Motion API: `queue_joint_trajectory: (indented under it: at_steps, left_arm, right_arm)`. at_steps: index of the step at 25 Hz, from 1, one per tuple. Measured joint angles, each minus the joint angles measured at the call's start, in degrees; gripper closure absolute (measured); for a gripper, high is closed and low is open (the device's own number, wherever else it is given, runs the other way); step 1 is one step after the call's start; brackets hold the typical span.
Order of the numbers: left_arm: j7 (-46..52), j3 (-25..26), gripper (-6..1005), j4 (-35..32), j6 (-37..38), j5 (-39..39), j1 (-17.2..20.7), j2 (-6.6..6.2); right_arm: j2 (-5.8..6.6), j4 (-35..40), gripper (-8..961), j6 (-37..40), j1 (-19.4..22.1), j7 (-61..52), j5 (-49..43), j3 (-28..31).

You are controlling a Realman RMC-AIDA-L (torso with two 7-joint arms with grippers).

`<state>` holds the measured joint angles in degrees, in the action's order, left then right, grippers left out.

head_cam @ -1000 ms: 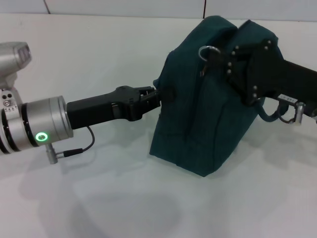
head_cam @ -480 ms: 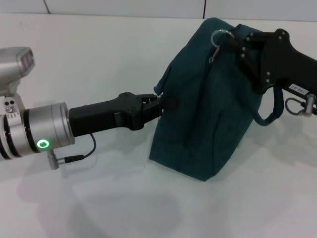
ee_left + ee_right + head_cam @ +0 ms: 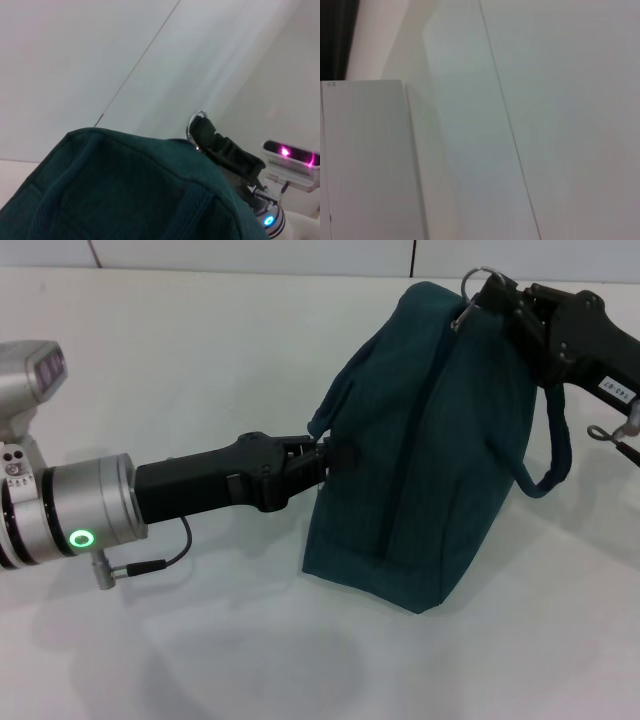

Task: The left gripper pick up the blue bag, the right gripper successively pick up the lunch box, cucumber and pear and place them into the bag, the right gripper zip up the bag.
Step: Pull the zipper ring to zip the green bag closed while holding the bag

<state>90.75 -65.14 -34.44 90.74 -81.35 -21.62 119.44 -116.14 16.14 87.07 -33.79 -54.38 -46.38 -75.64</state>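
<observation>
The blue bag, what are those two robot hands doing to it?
The left gripper is pinching the side of the blue bag to hold it steady on the white table. The right gripper is up at the bag's top end, shut on the metal ring pull of the zipper. The bag looks zipped almost all the way.

The dark teal fabric blue bag (image 3: 420, 440) is stood upright on the white table (image 3: 200, 640), zipped, one loop handle hung at its right.

Blue bag (image 3: 420, 440) upright on table (image 3: 200, 360); left gripper (image 3: 322, 455) at its left side, right gripper (image 3: 492, 292) at top right.
</observation>
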Motion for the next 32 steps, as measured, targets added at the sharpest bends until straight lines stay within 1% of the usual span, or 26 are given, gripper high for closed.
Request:
queue_joint_trajectory:
  at_steps: [5,10,13,14,19,26,29,31,32]
  left_arm:
    - [-0.1,0.1,944,0.0,0.1,-0.1,-0.1,0.0]
    - [-0.4,0.4,944,1.2,0.1,0.2,-0.5,0.01]
    - [-0.4,0.4,944,1.7,0.1,0.2,-0.6,0.04]
    - [-0.4,0.5,944,1.9,0.1,0.2,-0.5,0.02]
    - [-0.4,2.2,948,2.2,0.1,0.4,0.6,-0.23]
    - [-0.4,2.0,856,2.2,0.1,0.3,0.3,-0.04]
    - [-0.3,2.6,817,2.2,0.2,0.5,0.0,-0.22]
    - [-0.2,3.2,783,2.2,0.3,0.8,0.0,-0.29]
    - [0.3,6.3,762,1.9,1.2,1.1,0.1,-0.33]
  right_arm:
    - [-0.02,-1.8,948,-3.7,-0.5,-6.8,3.3,-0.4]
    - [-0.05,-2.1,949,-7.3,-1.0,-14.2,3.7,-0.2]
    - [-0.05,-2.1,948,-8.3,-1.0,-15.4,3.7,-0.1]
    - [-0.05,-2.1,948,-12.4,-1.0,-16.3,4.9,-0.2]
    - [-0.04,-3.0,948,-15.9,-0.6,-17.5,5.9,-0.2]
    - [-0.05,-2.8,948,-15.7,-1.2,-17.3,5.9,-0.8]
    - [-0.05,-2.8,948,-15.7,-1.3,-17.3,5.7,-0.8]
    - [-0.05,-2.8,949,-15.6,-1.3,-17.3,5.6,-0.8]
    - [-0.05,-2.8,949,-15.6,-1.3,-17.3,5.5,-0.8]
